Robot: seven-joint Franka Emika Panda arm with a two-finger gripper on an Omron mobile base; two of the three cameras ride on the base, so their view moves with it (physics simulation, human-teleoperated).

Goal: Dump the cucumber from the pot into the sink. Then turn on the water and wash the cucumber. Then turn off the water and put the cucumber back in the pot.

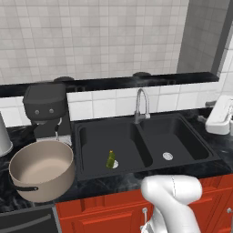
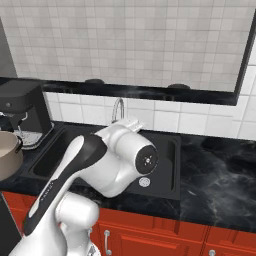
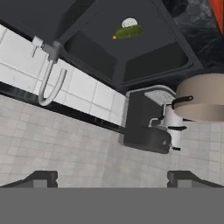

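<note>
- The pot [image 1: 42,169] sits on the dark marbled desk [image 1: 113,182] just left of the sink, at about 8 o'clock in the left base view — large, round, beige-grey, with a pale, bare interior and a dark curved handle on its near side. It looks rigid and probably the heaviest thing here; the rim or a handle seems the natural hold.
- The coffee machine [image 1: 46,109] stands just behind the pot, black and boxy.
- The cucumber [image 1: 110,159] lies in the left basin of the sink [image 1: 141,141], touching or just beside the round silver drain — a short yellowish-green stick, far smaller than the pot. I judge it light, stiff and smooth-skinned, likely slippery once wet, so a pinch across its middle, square to its length, looks safest.
- The faucet [image 1: 142,104], a curved silver gooseneck, rises behind the divider at about 12 o'clock of the sink.
- The end effector [image 3: 112,179] has its fingertips spread wide with nothing between them.
</note>
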